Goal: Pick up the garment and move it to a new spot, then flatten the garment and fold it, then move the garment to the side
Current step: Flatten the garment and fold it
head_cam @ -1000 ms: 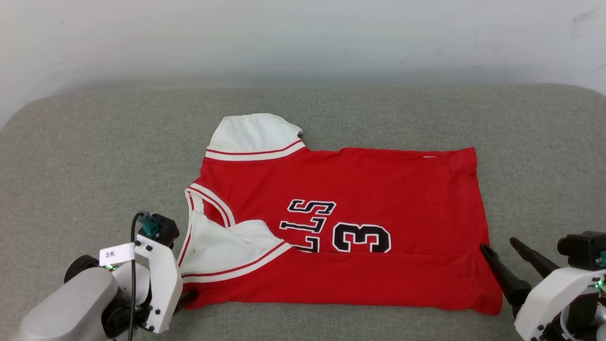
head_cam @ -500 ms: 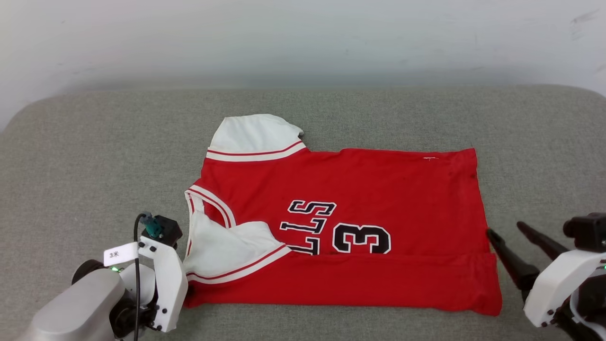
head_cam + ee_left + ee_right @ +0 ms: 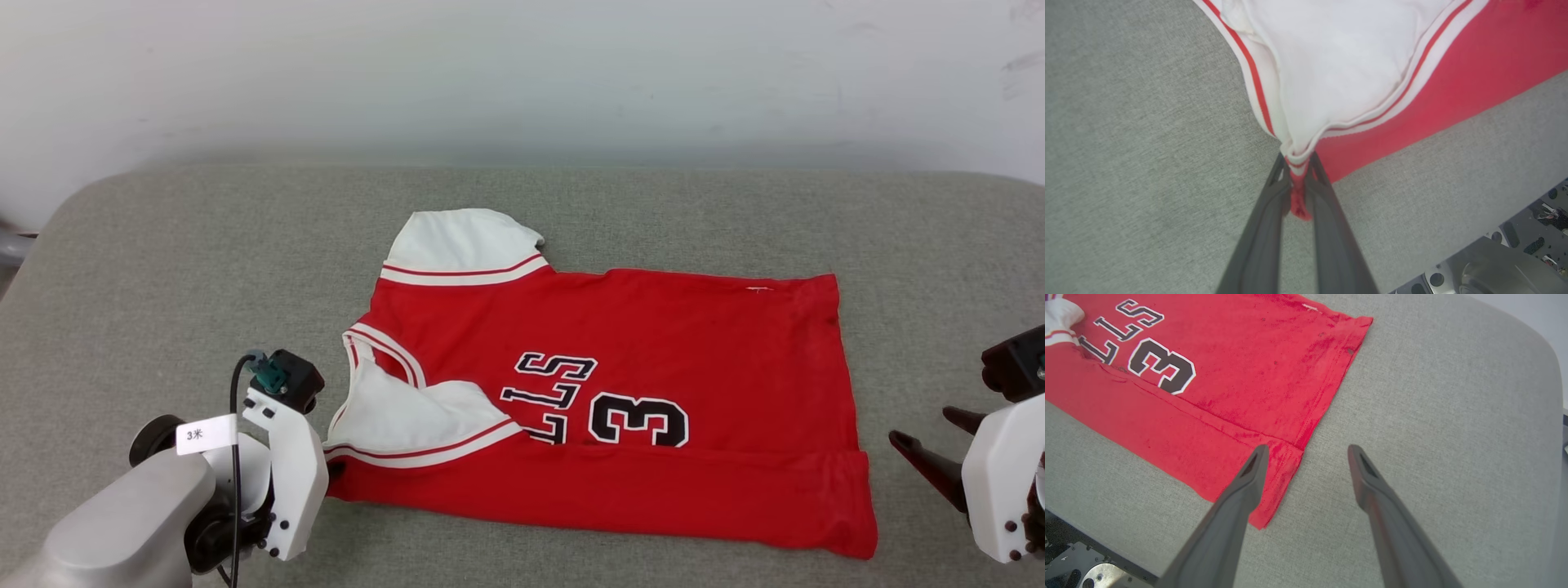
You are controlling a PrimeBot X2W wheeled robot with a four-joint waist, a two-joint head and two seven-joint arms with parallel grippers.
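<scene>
The garment lies spread across the middle of the grey cushion, its near edge folded up over itself. Black letters read "LLS" (partly tucked under that fold) beside a big "3". At the shirt's 8 o'clock corner the left gripper is clenched on a pinch of red-and-white trim. Over at 4 o'clock, the right gripper hangs released, fingers spread, just beside the hem. A small white tag on the left arm reads "3米".
</scene>
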